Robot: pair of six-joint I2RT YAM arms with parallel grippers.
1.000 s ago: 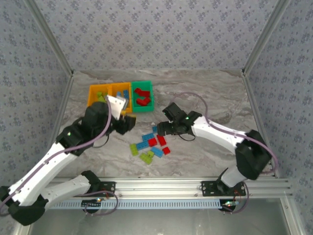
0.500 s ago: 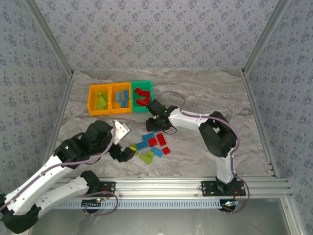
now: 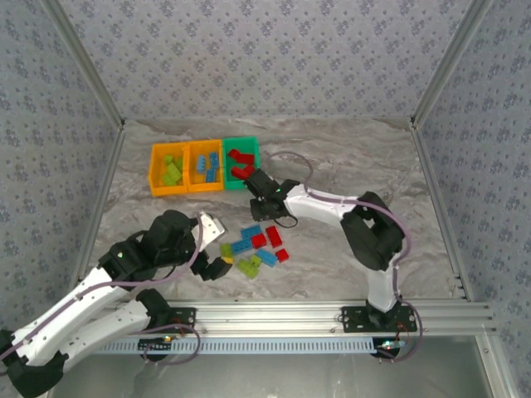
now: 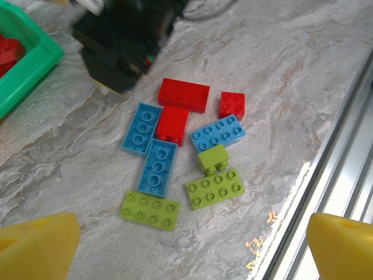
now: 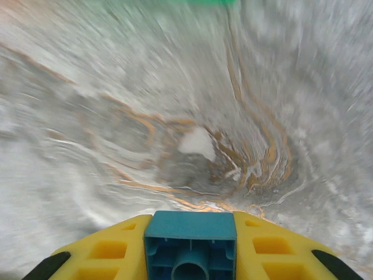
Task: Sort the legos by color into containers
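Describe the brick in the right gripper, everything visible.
The blue brick sits clamped between the two yellow fingers of the right gripper, one finger pressed against each side. It looks like smooth, hard plastic. Its hollow underside faces the wrist camera, showing thin walls and a round tube inside. The studs are turned away, and its lower part is cut off by the picture's edge. It hangs above the marbled table, which is blurred, and touches nothing but the fingers.

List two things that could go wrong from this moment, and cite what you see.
1. The right jaws hold a blue brick beside the green bin of reds; releasing here might missort it.
2. The left jaws hang open over touching bricks; closing could grab two colours or scatter them.
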